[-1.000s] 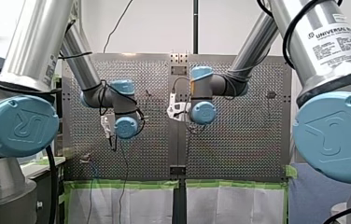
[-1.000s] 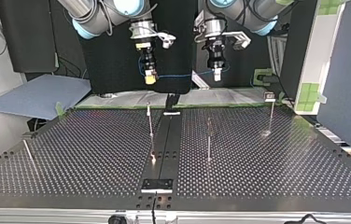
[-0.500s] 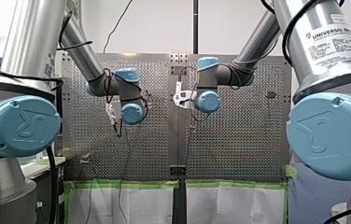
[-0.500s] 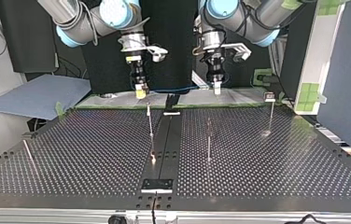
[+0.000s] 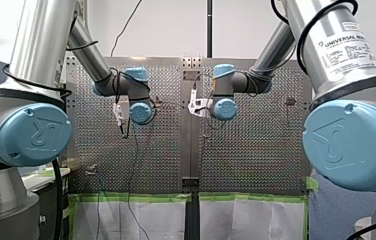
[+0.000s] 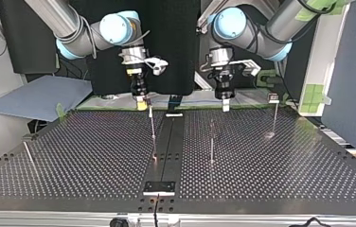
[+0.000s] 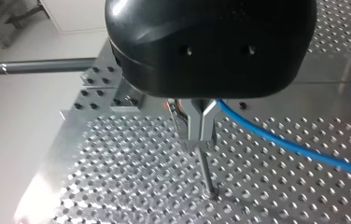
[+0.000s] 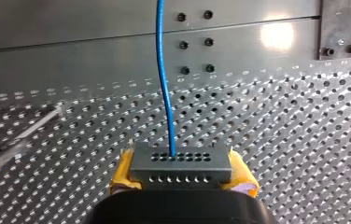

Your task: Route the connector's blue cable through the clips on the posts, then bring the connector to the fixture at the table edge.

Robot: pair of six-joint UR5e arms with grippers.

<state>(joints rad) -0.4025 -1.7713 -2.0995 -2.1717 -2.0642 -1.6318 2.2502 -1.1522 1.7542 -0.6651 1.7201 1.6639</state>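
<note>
My right gripper (image 8: pixel 181 181) had its yellow pads (image 8: pixel 241 179) squeezed tight on the grey connector (image 8: pixel 180 163). The connector sat right between the pads, with one pad on each side of it. Its rows of little holes faced away from the gripper. The blue cable (image 8: pixel 162 70) came out of one hole near the middle. It ran straight on ahead of the fingers, above the table (image 8: pixel 281 116) with all its holes.

My left gripper (image 7: pixel 197 136) had its two metal fingers (image 7: pixel 205 119) pinched together. The blue cable came out from just behind them and ran off to one side over the table, so the fingers looked to be gripping it. A thin post (image 7: pixel 206 175) stood just past the fingertips, with its foot stuck in the table.

In the top view both grippers pointed down at the far end of the table, with their tips low over it. The yellow tip of my right gripper was just beside the top of a second post (image 6: pixel 152 124). A faint bit of blue cable showed in the gap between the two grippers, about level with their fingertips.
</note>
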